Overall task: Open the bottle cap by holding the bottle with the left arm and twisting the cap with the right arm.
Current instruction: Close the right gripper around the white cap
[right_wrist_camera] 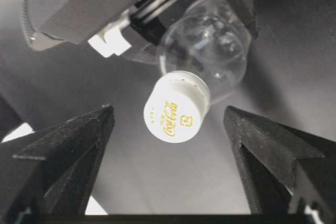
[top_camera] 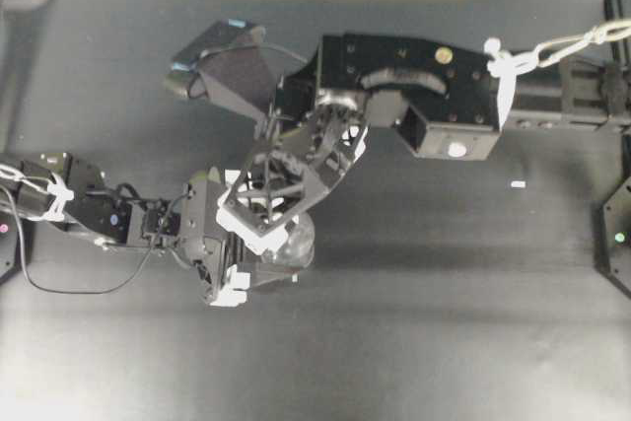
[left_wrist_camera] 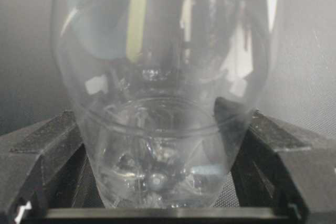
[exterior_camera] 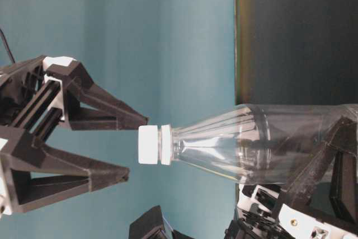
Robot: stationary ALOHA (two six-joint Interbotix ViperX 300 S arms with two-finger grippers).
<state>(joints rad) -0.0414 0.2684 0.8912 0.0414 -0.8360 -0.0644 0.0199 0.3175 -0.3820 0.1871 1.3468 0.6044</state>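
left hand (left_wrist_camera: 157,203) clamped round the clear bottle (left_wrist_camera: 163,103), right hand (right_wrist_camera: 165,129) spread wide, hovering just off the white cap (right_wrist_camera: 176,107), not touching it

The right arm (top_camera: 414,86) is built as a boxy black housing studded with bolts, one brass-coloured at about one o'clock on its top face. A white cord tie is knotted at its three-o'clock end, and a white dot is set on the square block below. Its fingers (exterior_camera: 106,110) are long, black, latticed and wedge-shaped, with white pads at their bases. The left arm (top_camera: 89,212) is slimmer and black, draped with loose black cables and bound with white zip ties at nine o'clock. White pads are fitted to its fingers (top_camera: 233,288).
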